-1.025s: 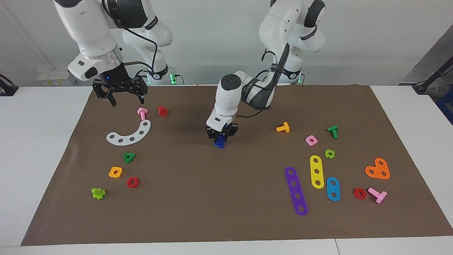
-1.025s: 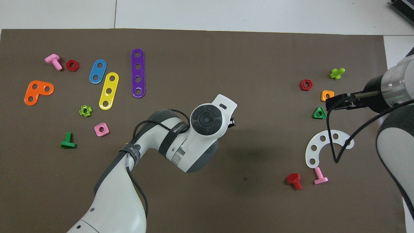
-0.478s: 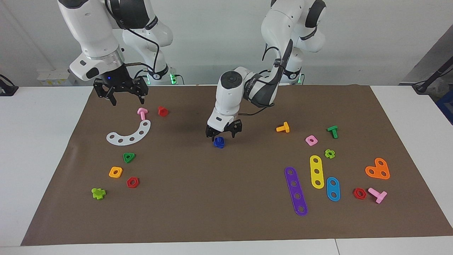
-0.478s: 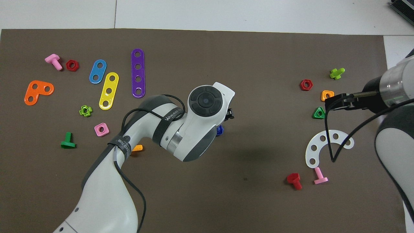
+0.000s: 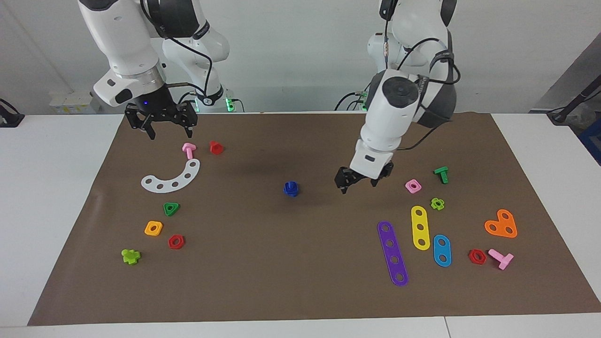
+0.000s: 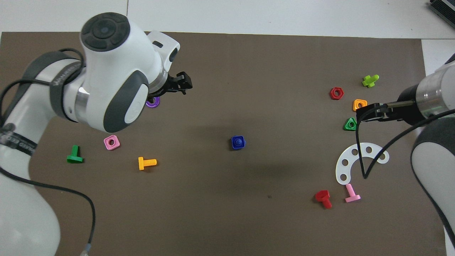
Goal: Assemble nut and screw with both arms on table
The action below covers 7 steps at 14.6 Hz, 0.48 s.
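No writing legible; nut (image 5: 291, 188) lies on screw; left gripper (image 5: 359, 180) and right gripper (image 5: 160, 123) both empty, jaws apart.

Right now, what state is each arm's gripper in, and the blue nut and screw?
Left gripper: open, empty, raised over the mat between the blue pair and the pink nut.
Right gripper: open, empty, waiting above the mat's corner by the pink bolt.
Nut: flat on the mat, mid-table.
Screw: seated in the nut, free of both grippers.
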### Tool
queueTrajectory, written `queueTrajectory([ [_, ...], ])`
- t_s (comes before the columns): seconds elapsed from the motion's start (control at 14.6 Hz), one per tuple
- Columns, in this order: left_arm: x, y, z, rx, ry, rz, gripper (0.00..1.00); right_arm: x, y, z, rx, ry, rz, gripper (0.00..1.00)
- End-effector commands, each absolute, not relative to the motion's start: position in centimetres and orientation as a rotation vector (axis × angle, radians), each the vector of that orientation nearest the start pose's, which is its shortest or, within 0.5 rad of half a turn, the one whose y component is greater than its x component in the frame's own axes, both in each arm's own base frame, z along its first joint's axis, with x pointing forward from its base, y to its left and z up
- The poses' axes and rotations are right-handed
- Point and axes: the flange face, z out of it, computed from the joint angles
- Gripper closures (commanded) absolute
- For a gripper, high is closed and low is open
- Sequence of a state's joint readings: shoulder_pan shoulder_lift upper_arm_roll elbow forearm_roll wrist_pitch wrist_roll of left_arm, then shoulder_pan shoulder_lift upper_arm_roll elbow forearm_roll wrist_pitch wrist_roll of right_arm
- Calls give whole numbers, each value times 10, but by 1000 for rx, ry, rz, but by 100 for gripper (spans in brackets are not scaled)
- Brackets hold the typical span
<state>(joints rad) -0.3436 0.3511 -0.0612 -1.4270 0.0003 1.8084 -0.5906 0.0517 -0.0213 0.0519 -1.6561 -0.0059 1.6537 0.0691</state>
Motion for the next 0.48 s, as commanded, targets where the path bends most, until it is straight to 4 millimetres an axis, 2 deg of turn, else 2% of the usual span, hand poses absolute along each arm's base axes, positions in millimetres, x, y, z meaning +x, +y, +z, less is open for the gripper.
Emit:
queueTrajectory([
  [0.0,610,-186,507,-3062,-204,-9,0,543,60,604,-3152,-6,-41,0],
  [0.2,603,-125,510,-3037,-172,51,0,543,61,604,-3151,4,-38,0],
  [0.41,577,-101,519,-3032,-128,65,0,543,61,603,-3144,19,-37,0],
])
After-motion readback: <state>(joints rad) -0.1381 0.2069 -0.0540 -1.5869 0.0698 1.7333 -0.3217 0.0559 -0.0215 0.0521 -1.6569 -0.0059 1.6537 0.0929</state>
